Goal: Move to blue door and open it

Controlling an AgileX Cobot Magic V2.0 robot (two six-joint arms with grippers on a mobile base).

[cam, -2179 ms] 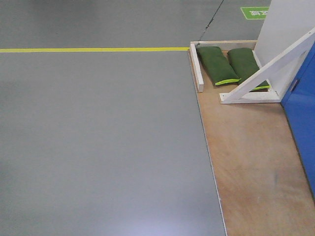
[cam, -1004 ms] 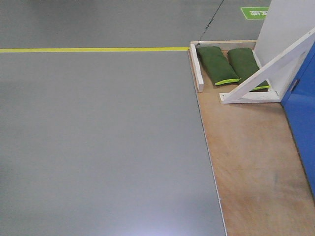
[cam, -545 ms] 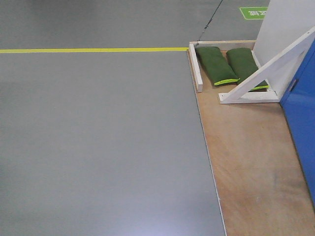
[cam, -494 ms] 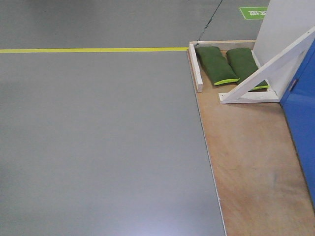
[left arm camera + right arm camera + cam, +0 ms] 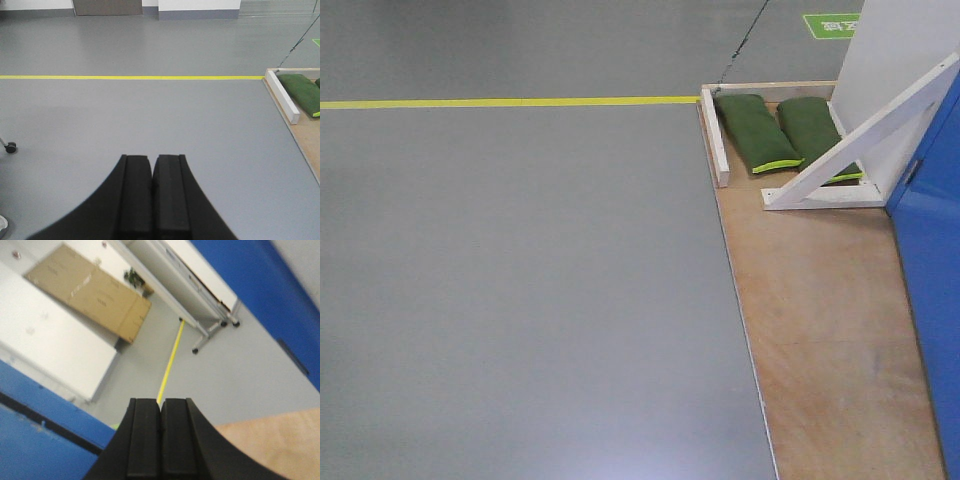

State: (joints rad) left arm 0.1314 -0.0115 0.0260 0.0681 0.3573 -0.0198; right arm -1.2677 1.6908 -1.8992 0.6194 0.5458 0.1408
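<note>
The blue door (image 5: pixel 932 270) shows only as a glossy blue strip along the right edge of the front view, standing on a plywood platform (image 5: pixel 820 320). Its handle is out of view. My left gripper (image 5: pixel 152 159) is shut with nothing in it, hanging over bare grey floor. My right gripper (image 5: pixel 160 402) is also shut and empty. In the tilted right wrist view a blue surface (image 5: pixel 35 445) fills the lower left corner and a blue band (image 5: pixel 260 295) crosses the upper right; I cannot tell which part of the door each is.
A white wall panel (image 5: pixel 900 50) with a white diagonal brace (image 5: pixel 865 130) stands left of the door, two green sandbags (image 5: pixel 757 132) at its foot. A white wooden bar (image 5: pixel 714 135) edges the platform. A yellow floor line (image 5: pixel 510 101) runs across. A castor (image 5: pixel 10 147) sits far left.
The platform, brace and sandbags have slid slightly left in the front view, and the blue door takes up a little more of the right edge. Both grippers stay shut.
</note>
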